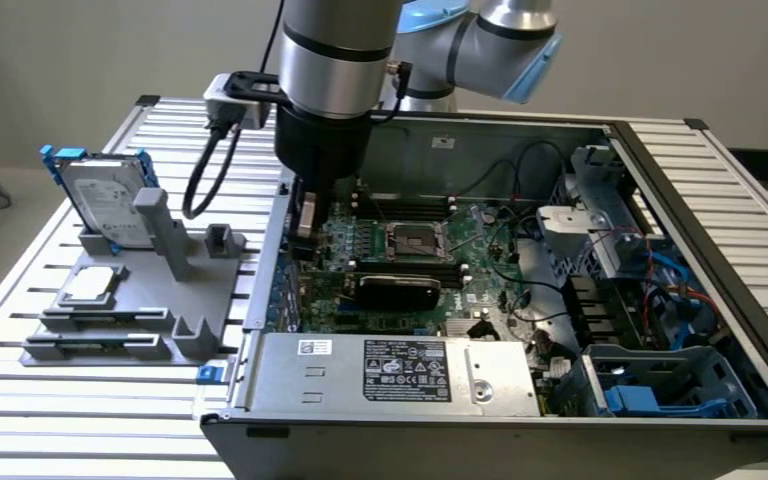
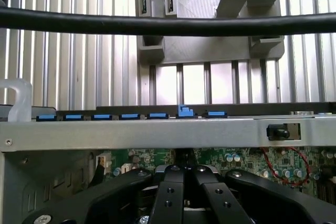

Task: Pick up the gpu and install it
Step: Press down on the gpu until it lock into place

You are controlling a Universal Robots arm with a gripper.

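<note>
The gpu [image 1: 398, 289], a small card with a glossy black shroud and rounded corners, sits on the green motherboard [image 1: 357, 240] just below the CPU socket [image 1: 411, 240]. My gripper [image 1: 307, 232] hangs inside the open computer case [image 1: 704, 230], close to its wall on the exterior view's left and a short way from the gpu. In the wrist view the black fingers [image 2: 168, 192] of the gripper [image 2: 184, 174] are pressed together over the motherboard [image 2: 247, 158], with nothing showing between them.
A grey fixture [image 1: 117, 300] outside the case holds a silver hard drive in a blue frame [image 1: 101, 195] and a small square silver chip [image 1: 91, 284]. The power supply [image 1: 398, 372] fills the case's near side. A black cable [image 2: 168, 24] crosses the wrist view.
</note>
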